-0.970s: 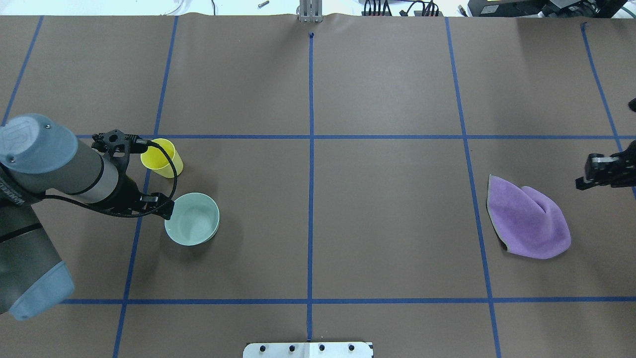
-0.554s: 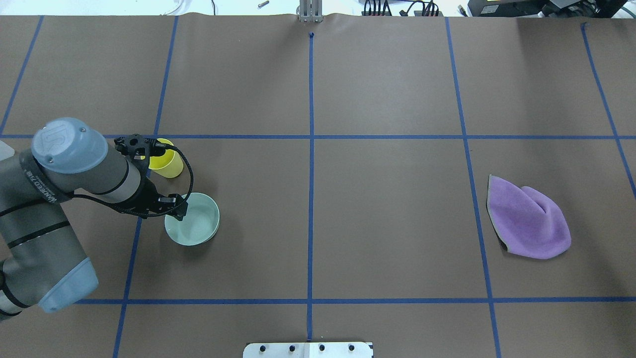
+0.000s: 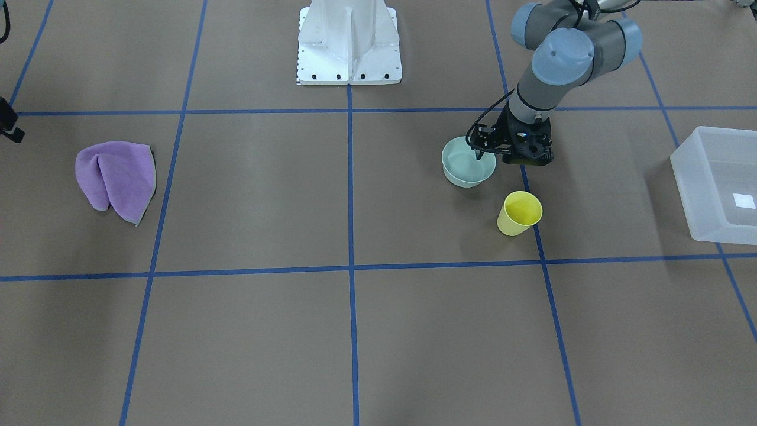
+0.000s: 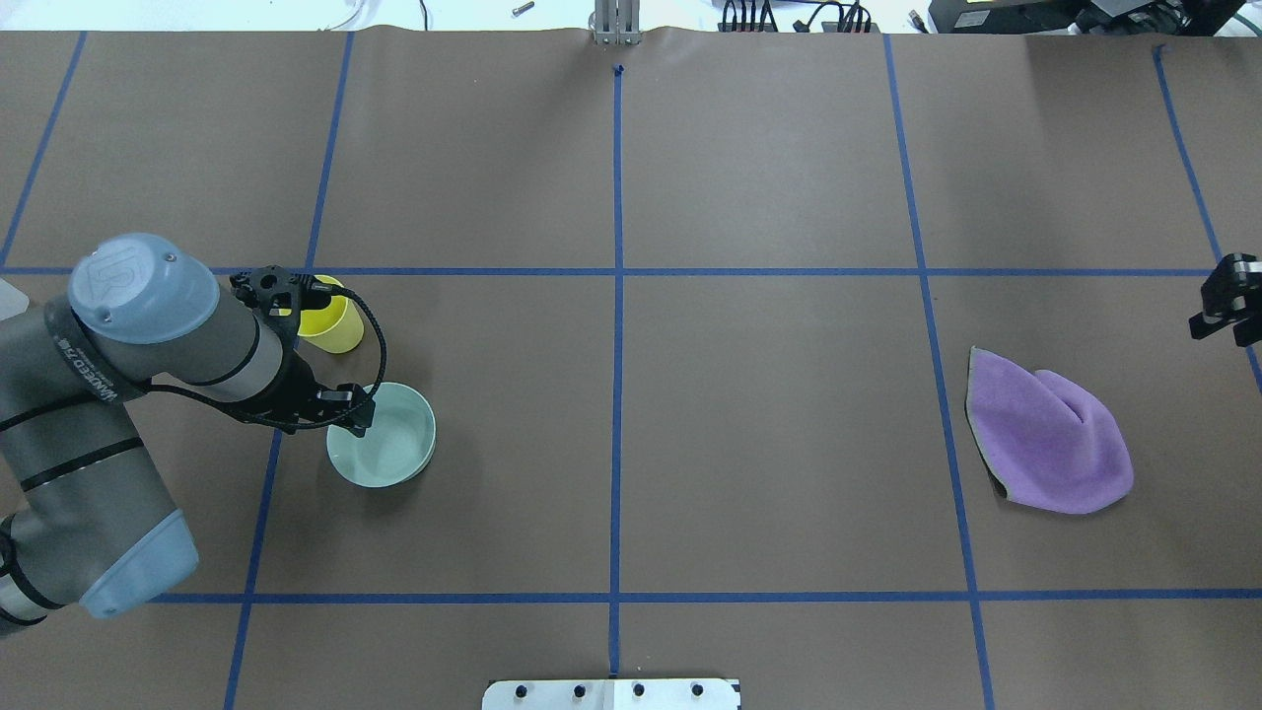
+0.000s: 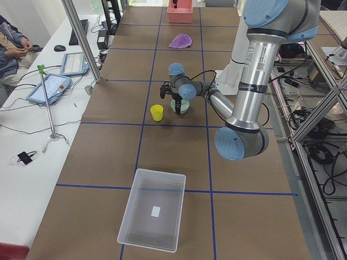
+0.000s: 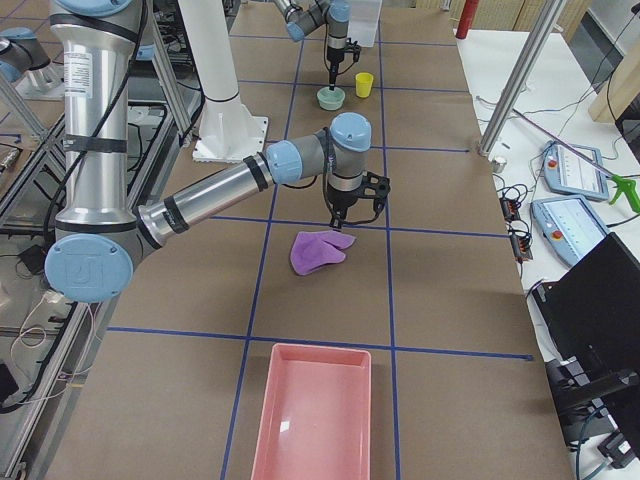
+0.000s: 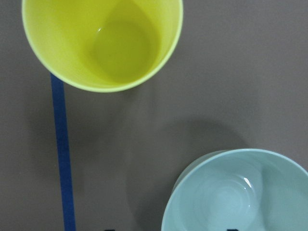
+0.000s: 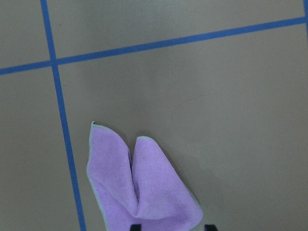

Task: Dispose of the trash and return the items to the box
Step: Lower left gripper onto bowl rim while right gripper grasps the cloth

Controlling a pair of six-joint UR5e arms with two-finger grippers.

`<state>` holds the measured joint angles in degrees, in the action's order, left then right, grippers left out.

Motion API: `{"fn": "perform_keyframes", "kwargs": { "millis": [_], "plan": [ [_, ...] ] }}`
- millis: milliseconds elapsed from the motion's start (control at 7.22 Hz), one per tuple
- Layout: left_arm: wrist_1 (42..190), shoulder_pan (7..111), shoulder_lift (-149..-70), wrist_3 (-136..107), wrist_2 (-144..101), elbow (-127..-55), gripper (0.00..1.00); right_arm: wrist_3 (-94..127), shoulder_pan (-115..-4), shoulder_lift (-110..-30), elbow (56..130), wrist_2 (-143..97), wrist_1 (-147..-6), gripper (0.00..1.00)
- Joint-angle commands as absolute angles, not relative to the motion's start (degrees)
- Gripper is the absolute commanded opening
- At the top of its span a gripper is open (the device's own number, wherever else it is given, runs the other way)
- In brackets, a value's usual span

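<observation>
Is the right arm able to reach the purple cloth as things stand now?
Probably yes. The right gripper hangs open, high above the edge of the purple cloth, and nothing stands between them.

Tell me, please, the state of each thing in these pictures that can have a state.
Mint-green bowl: upright, empty, on the table.
Yellow cup: upright, empty.
Purple cloth: folded, lying flat.
Translucent bin: uncovered, empty.
Pink bin: uncovered, empty.
Left gripper: open, fingers astride the bowl's rim.
Right gripper: open, holding nothing, over the cloth's edge.
</observation>
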<state>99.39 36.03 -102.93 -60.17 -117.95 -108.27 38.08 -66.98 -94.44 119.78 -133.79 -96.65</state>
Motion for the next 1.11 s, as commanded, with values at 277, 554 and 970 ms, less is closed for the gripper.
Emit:
{"fn": "perform_keyframes", "kwargs": {
  "millis": [277,554,970],
  "plan": [
    [99.2,36.1,-102.7,-60.3,-117.8,-109.2,0.82,56.9,-52.9,-95.4,109.5,-127.3,-71.4,0.99],
    [99.2,36.1,-102.5,-60.3,-117.8,-109.8,0.82,58.9,-50.1,-95.7,107.2,-125.2,-67.7,0.95],
    [98.8,36.2,-102.4,-60.4,-117.9,-110.8,0.82,59.0,-48.8,-95.8,105.7,-125.4,-67.6,0.73]
  ]
}}
